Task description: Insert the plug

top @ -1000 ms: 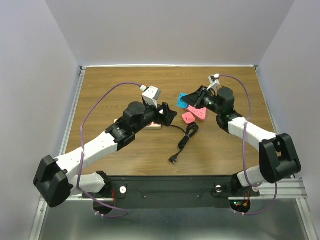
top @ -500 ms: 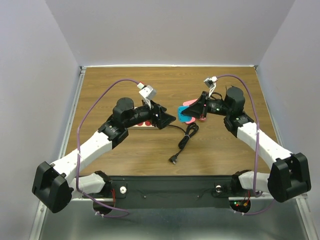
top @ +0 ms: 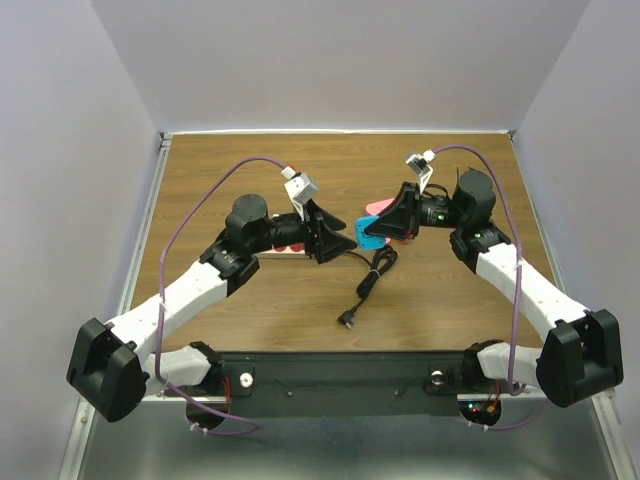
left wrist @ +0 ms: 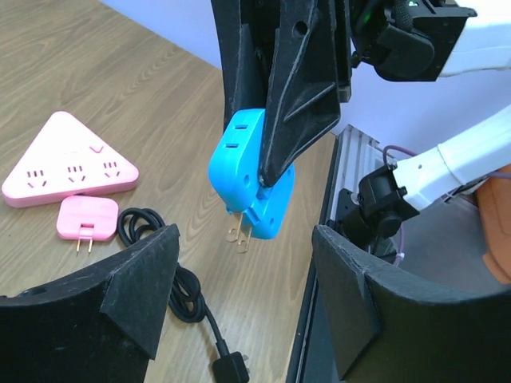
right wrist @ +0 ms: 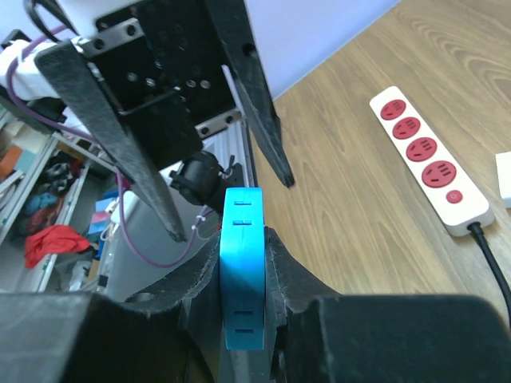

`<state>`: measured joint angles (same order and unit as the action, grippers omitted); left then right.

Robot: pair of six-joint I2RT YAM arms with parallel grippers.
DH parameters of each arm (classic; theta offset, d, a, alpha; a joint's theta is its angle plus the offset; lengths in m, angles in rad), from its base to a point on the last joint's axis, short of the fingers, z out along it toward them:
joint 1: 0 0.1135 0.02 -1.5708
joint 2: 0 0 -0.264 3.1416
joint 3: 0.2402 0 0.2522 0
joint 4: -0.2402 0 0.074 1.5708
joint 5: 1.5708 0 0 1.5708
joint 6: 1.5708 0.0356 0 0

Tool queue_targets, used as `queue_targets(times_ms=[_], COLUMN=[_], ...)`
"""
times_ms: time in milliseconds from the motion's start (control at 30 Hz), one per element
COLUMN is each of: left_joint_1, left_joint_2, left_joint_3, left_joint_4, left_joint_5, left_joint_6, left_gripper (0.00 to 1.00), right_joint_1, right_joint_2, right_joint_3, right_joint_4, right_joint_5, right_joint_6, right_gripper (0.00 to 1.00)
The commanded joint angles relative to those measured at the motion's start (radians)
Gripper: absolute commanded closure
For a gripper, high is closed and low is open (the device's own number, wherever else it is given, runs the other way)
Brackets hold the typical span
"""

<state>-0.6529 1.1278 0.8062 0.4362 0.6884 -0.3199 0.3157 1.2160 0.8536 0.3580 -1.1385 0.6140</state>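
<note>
My right pincer (top: 374, 232) is clamped on the bright blue plastic plug adapter (left wrist: 237, 163), gripping it by its flat sides. The adapter hangs in the air above the brown wooden bench (top: 450, 310). Its two brass prongs (left wrist: 239, 231) stick out below my fingers and point sideways.

My left pincer (top: 339, 241) faces it from just beside, fingers spread wide apart, with the adapter framed in the gap between them but not touching either one.

On the bench below lies the pink triangular power strip (left wrist: 68, 171), sockets up. Close to it is a small pink square plug adapter (left wrist: 86, 217), lying flat with its prongs toward the left. A black coiled power cord (left wrist: 172, 271) lies right next to that small adapter, its plug end trailing toward my bases.

The long white power strip with red round sockets (right wrist: 427, 159) lies flat on the bench under my left arm, a dark cable leaving one end.
</note>
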Motion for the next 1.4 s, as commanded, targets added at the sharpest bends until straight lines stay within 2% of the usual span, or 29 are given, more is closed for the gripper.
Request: queue_targets(times_ms=[0, 200, 500, 767, 933, 1033, 1100, 1233, 1367], left_joint_1=[-0.008, -0.022, -0.036, -0.037, -0.037, -0.037, -0.042, -0.056, -0.062], left_joint_2=[0.023, 0.049, 0.076, 0.084, 0.087, 0.086, 0.087, 0.089, 0.089], left_joint_3=[0.001, 0.013, 0.027, 0.014, 0.002, -0.009, -0.010, -0.016, -0.024], left_joint_4=[0.082, 0.087, 0.111, 0.160, 0.208, 0.240, 0.249, 0.254, 0.268], left_joint_5=[0.054, 0.056, 0.075, 0.118, 0.175, 0.204, 0.214, 0.223, 0.230], left_joint_6=[-0.011, -0.007, -0.001, -0.002, -0.004, -0.011, -0.016, -0.011, -0.013], left_gripper=[0.24, 0.27, 0.45, 0.52, 0.65, 0.80, 0.93, 0.99, 1.00], right_joint_1=[0.005, 0.006, 0.008, 0.006, 0.006, 0.006, 0.006, 0.006, 0.006], right_joint_2=[-0.024, -0.027, -0.023, -0.027, -0.033, -0.036, -0.038, -0.041, -0.044], right_joint_3=[-0.002, -0.004, -0.013, -0.031, -0.034, -0.031, -0.030, -0.027, -0.027], right_joint_4=[0.105, 0.133, 0.147, 0.159, 0.164, 0.164, 0.168, 0.173, 0.180], right_joint_5=[-0.049, -0.060, -0.076, -0.112, -0.133, -0.142, -0.145, -0.147, -0.150], right_joint_6=[0.058, 0.078, 0.084, 0.089, 0.096, 0.105, 0.113, 0.122, 0.135], right_gripper=[1.00, 0.99, 1.00, 1.00, 1.00, 1.00, 1.00, 1.00, 1.00])
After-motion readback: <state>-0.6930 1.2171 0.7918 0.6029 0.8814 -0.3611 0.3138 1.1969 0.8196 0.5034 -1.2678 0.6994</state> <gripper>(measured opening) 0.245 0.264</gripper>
